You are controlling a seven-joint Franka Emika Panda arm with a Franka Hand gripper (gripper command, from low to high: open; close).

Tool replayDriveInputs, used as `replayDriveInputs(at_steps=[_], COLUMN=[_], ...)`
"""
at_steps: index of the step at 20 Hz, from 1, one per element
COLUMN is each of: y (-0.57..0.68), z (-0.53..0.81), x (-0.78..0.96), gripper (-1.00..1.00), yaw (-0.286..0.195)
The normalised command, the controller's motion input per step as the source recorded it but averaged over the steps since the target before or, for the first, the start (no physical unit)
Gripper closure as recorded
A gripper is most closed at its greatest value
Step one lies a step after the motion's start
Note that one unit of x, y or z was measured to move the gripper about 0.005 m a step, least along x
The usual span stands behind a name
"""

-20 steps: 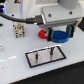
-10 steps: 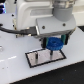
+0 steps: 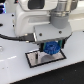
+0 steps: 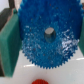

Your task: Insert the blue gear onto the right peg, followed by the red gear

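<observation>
The blue gear point(image 3: 50, 47) is a wide bright-blue toothed disc, low over the grey black-framed plate point(image 3: 34, 60). In the wrist view the blue gear point(image 4: 47, 35) fills most of the frame, and a dark peg tip point(image 4: 49, 31) shows in its centre hole. My gripper point(image 3: 50, 44) is shut on the blue gear, with teal fingers point(image 4: 7, 45) against its rim on both sides. The red gear point(image 4: 39, 81) shows only as a red sliver at the wrist view's edge, beside the blue gear. It is hidden in the exterior view. The second peg is in view on the left of the plate.
The white arm body point(image 3: 30, 20) fills the upper part of the exterior view. A black cable point(image 3: 10, 36) runs off to the exterior view's left. The plate lies on a white table point(image 3: 15, 70).
My gripper has come down with the blue gear towards the plate. The red gear, seen beside the arm a second ago, is now hidden in the exterior view.
</observation>
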Motion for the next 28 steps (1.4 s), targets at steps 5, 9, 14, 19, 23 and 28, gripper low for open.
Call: replayDriveInputs(at_steps=[5,9,14,19,23,28], y=[0.08,0.00,0.02,-0.01,0.01,0.00], z=[0.22,0.17,0.02,-0.17,-0.12,0.15], x=[0.08,0.10,0.21,0.24,0.17,0.00], gripper=[1.00,1.00,1.00,1.00,1.00,1.00], yaw=[0.000,0.000,0.000,0.000,0.000,0.000])
